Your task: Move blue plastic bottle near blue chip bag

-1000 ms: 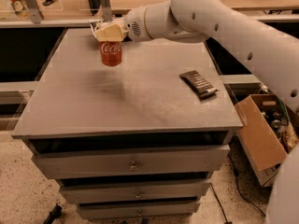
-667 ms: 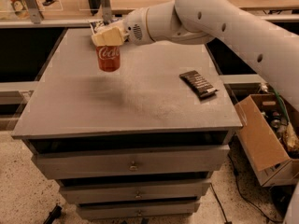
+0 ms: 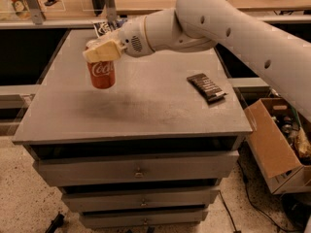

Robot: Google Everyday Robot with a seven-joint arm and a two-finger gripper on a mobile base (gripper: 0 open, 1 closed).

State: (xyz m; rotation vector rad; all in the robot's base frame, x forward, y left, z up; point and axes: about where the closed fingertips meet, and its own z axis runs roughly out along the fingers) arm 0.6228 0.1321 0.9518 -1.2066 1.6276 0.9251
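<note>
**Q:** Where is the tool, and what does it hold?

**A:** The tool (image 3: 101, 52) hangs over the back-left part of the table (image 3: 146, 115), clamped on the top of an upright red cola can (image 3: 102, 74), not a bottle.

**Q:** And the task's things?

**A:** The blue chip bag (image 3: 103, 28) peeks out just behind the tool, at the back edge. No blue plastic bottle shows. A dark bar wrapper (image 3: 207, 87) lies near the right edge.
</note>
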